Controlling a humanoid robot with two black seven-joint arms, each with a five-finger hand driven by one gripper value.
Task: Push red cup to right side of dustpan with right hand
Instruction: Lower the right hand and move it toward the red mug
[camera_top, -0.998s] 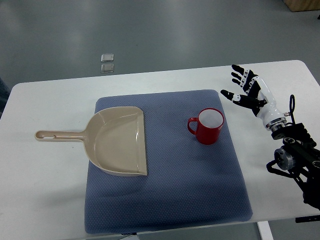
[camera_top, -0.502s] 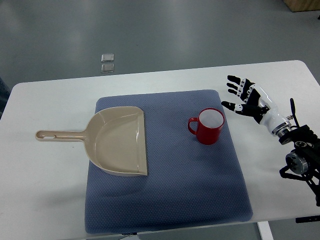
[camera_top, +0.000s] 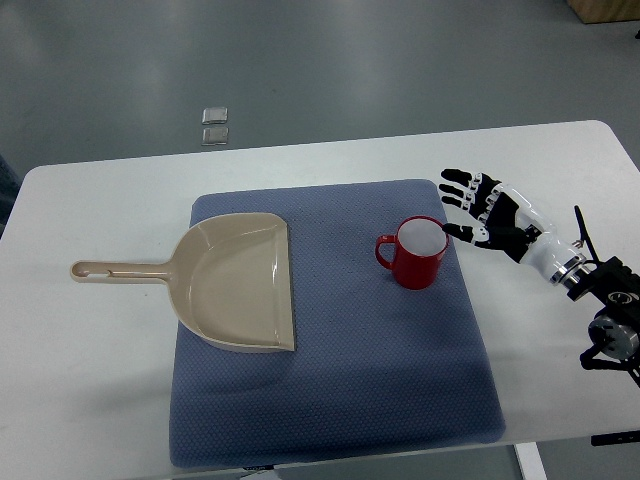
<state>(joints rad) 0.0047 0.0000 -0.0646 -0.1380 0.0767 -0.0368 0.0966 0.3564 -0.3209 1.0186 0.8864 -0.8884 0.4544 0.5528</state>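
A red cup with a white inside stands upright on the blue mat, its handle pointing left. A beige dustpan lies on the mat's left part, its handle reaching left over the white table. My right hand is just right of the cup, fingers spread, holding nothing. Its thumb tip is close to the cup's right rim; whether it touches the cup I cannot tell. The left arm is out of view.
The white table ends near the mat's front edge and to the right of my forearm. Two small clear squares lie on the grey floor beyond the table's far edge.
My right hand has moved left and lower toward the cup, and the arm has dropped toward the lower right. The cup and dustpan have not moved.
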